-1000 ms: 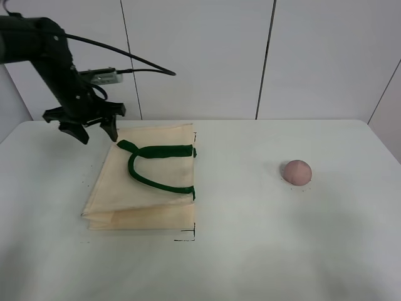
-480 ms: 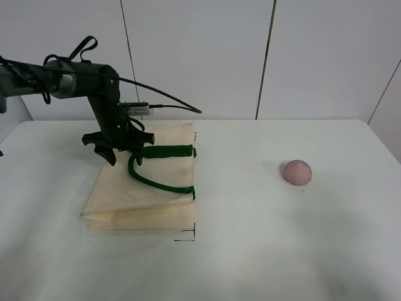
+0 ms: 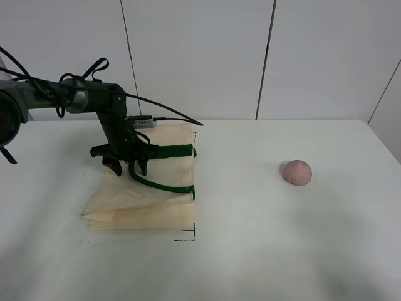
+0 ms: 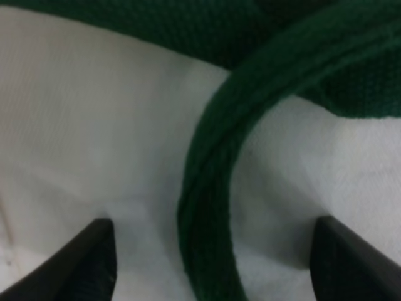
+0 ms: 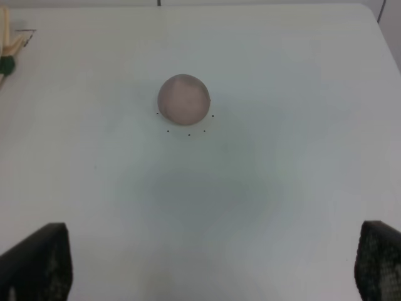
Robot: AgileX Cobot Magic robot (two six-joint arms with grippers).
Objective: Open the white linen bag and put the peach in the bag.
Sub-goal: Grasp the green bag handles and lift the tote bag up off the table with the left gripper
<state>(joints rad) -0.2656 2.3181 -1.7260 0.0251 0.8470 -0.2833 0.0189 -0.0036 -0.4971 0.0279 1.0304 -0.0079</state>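
The white linen bag (image 3: pixel 141 200) lies flat and folded on the table at the left, with its dark green handle (image 3: pixel 160 184) looped on top. My left gripper (image 3: pixel 128 167) is open and low over the bag's far part, its fingers straddling the handle. In the left wrist view the gripper (image 4: pixel 213 269) has the green strap (image 4: pixel 207 188) between its open fingers, over the cream cloth (image 4: pixel 94 125). The peach (image 3: pixel 296 172) sits alone on the table at the right. My right gripper (image 5: pixel 210 263) is open and empty, well back from the peach (image 5: pixel 183 98).
The white table (image 3: pixel 250 251) has small black marks at the bag's corners (image 3: pixel 188 237) and around the peach. A white panelled wall stands behind. The left arm's cable (image 3: pixel 169 113) arcs above the bag. A corner of the bag (image 5: pixel 6 37) shows in the right wrist view.
My left arm has swung right and down, from above the table behind the bag's left corner to low over the handle. The bag and peach have not moved.
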